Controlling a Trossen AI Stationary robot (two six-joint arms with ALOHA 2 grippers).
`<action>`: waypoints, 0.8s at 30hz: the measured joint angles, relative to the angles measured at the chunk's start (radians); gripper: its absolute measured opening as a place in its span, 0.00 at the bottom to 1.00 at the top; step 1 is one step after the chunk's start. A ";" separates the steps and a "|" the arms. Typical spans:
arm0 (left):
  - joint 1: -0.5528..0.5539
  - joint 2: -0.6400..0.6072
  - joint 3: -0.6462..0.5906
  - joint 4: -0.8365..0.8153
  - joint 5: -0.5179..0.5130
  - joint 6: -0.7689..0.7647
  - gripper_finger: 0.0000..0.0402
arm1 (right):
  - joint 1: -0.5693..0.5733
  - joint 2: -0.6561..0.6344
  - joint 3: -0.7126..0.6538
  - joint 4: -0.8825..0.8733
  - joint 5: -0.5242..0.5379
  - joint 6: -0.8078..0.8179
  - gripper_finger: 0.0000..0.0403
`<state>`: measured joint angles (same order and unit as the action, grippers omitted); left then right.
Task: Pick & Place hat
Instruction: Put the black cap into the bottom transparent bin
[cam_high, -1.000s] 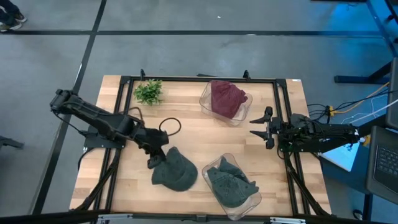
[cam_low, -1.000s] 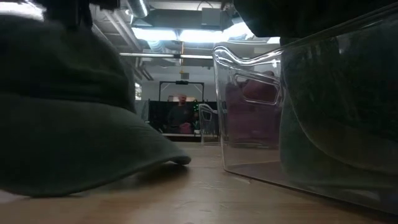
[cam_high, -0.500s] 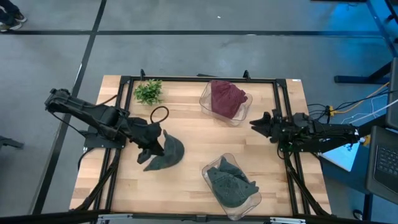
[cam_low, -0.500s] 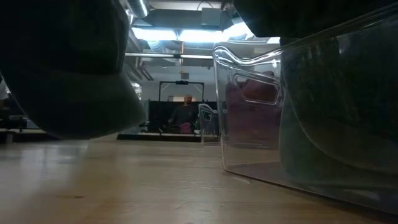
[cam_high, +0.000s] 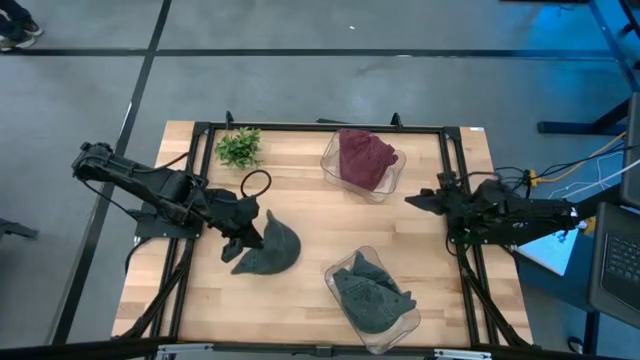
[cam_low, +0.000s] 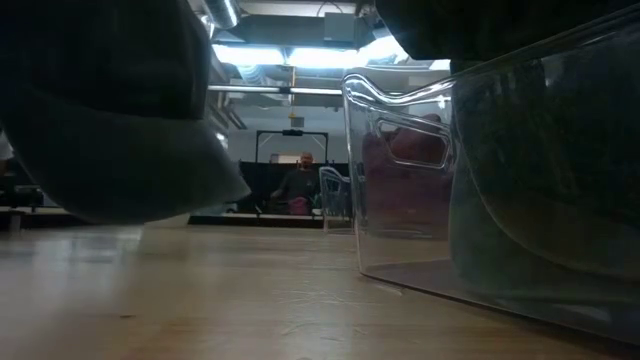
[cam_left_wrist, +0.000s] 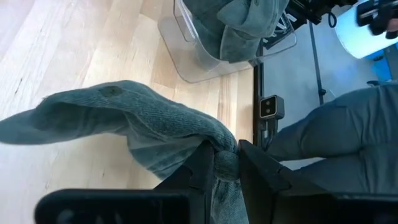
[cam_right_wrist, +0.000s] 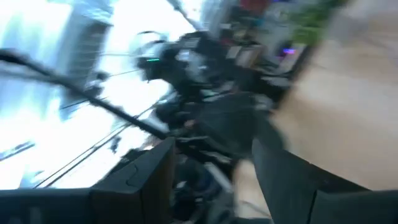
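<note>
A grey-green hat hangs bunched above the wooden table, left of centre, with my left gripper shut on it. In the low view the hat fills the upper left, its lower edge just above the tabletop. In the left wrist view the hat stretches away from my left gripper. At the table's right edge my right gripper stands open, level and turned on its side, holding nothing. My left gripper pinches a bunched fold of the hat's cloth between its two fingers, several layers gathered together. The fingers slant downward, coming from the table's left side. The hat hangs beyond and below them, slack and clear of the table.
A clear bin with another grey-green hat stands near the front edge, right of the held hat. A second clear bin at the back holds a red hat. A green plant sprig lies at the back left. A cable loop sits above my left arm.
My left gripper rose, lifting the hat off the table. The hat, which stood domed and full, now hangs bunched and clear. It has kept still for the last half second. My right gripper rolled about its own axis.
</note>
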<state>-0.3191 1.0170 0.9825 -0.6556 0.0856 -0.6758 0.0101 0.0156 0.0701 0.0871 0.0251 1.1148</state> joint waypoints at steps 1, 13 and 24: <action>0.000 0.000 0.000 0.000 0.000 0.000 0.12 | 0.001 0.007 0.009 0.036 -0.020 -0.014 0.53; 0.000 0.000 0.000 0.000 0.000 -0.001 0.12 | 0.110 0.444 0.520 -0.278 -0.265 -0.067 0.53; 0.000 0.000 0.000 -0.005 0.028 0.011 0.12 | 0.304 0.798 0.844 -0.546 -0.479 0.120 0.53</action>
<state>-0.3191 1.0168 0.9829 -0.6602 0.1137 -0.6650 0.3139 0.8132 0.9142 -0.4592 -0.4542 1.2344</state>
